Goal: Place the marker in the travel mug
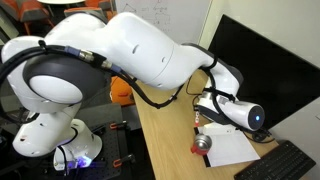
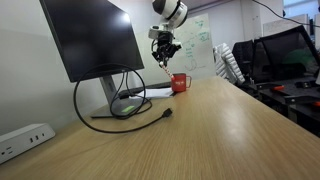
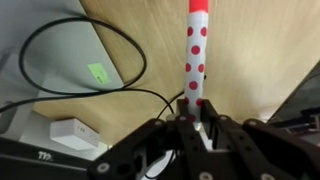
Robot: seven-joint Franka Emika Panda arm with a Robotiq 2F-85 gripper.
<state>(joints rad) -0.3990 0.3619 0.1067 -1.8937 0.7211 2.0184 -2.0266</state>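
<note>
Wrist view shows the gripper pinching the marker, a white stick with red dots, by 1 end. The marker's long axis runs from the fingers straight toward 12 o'clock, out to the frame's top edge. The travel mug is not in this view.

In both exterior views the travel mug stands upright on the wooden desk, near the gripper and, in the first, at about 6 o'clock from it. From the opposite side, the travel mug lies at about 5 o'clock, close under the gripper.

The marker seems to hang at a clear slant, tip down. I judge the next move to be a short sideways alignment, then a descent along the marker's axis. I cannot tell whether the silver top is open.
</note>
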